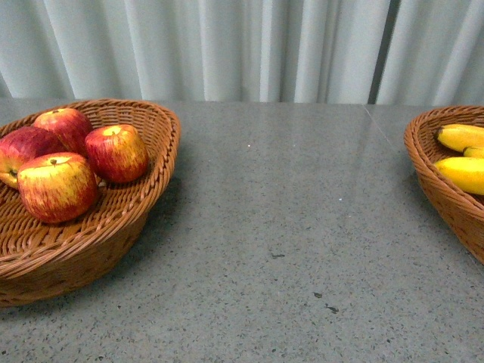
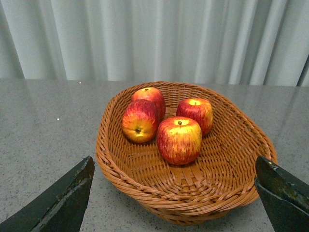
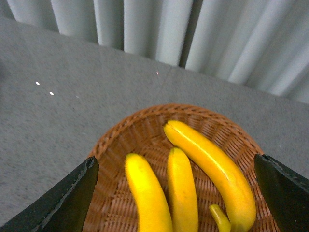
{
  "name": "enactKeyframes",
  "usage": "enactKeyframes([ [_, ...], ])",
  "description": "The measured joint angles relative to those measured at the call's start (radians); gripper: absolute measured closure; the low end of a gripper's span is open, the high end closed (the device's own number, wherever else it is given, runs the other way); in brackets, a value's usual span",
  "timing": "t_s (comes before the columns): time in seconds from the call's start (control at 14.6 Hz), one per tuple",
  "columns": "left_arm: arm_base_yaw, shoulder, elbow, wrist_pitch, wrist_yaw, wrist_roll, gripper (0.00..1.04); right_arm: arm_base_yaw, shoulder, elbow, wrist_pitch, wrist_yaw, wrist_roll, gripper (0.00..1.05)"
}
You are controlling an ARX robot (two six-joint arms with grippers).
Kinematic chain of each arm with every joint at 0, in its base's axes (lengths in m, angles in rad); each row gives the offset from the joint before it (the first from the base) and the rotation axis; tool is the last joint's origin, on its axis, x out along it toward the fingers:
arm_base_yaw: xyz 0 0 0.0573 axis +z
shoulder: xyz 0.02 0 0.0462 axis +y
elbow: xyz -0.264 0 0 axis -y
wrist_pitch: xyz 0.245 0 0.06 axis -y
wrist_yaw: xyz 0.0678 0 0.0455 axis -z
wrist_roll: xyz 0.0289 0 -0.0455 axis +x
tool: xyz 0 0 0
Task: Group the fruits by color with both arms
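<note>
Several red apples [image 1: 58, 185] streaked with yellow lie together in a woven brown basket [image 1: 162, 162] at the left of the table. Yellow bananas [image 1: 461, 174] lie in a second woven basket [image 1: 439, 197] at the right edge. Neither arm shows in the front view. In the left wrist view my left gripper [image 2: 175, 166] is open, held back from the apples [image 2: 179, 140] above the near rim of their basket [image 2: 231, 191]. In the right wrist view my right gripper [image 3: 175, 162] is open over several bananas [image 3: 212, 164] in their basket [image 3: 120, 140]. Both grippers hold nothing.
The grey speckled tabletop [image 1: 287, 227] stretches between the two baskets. Pale pleated curtains [image 1: 242, 45] hang behind the table's far edge. Only the black fingers [image 2: 63, 203] of each gripper show at the wrist views' lower corners.
</note>
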Motion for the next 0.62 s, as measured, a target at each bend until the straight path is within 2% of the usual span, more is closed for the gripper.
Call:
enactKeyframes([
  [0.14, 0.000, 0.000, 0.000, 0.000, 0.000, 0.000, 0.07, 0.046, -0.164, -0.047, -0.018, -0.028, 0.049, 0.07],
  [0.21, 0.000, 0.000, 0.000, 0.000, 0.000, 0.000, 0.07, 0.103, -0.277, -0.139, 0.123, 0.077, 0.108, 0.14],
  [0.27, 0.000, 0.000, 0.000, 0.000, 0.000, 0.000, 0.07, 0.182, -0.406, -0.245, 0.201, 0.250, 0.195, 0.27],
  [0.34, 0.000, 0.000, 0.000, 0.000, 0.000, 0.000, 0.07, 0.214, -0.580, -0.360, 0.137, 0.353, 0.249, 0.43],
  [0.48, 0.000, 0.000, 0.000, 0.000, 0.000, 0.000, 0.07, 0.201, -0.825, -0.507, 0.041, 0.392, 0.284, 0.73],
  [0.62, 0.000, 0.000, 0.000, 0.000, 0.000, 0.000, 0.07, 0.201, -0.929, -0.591, 0.075, 0.391, 0.289, 1.00],
])
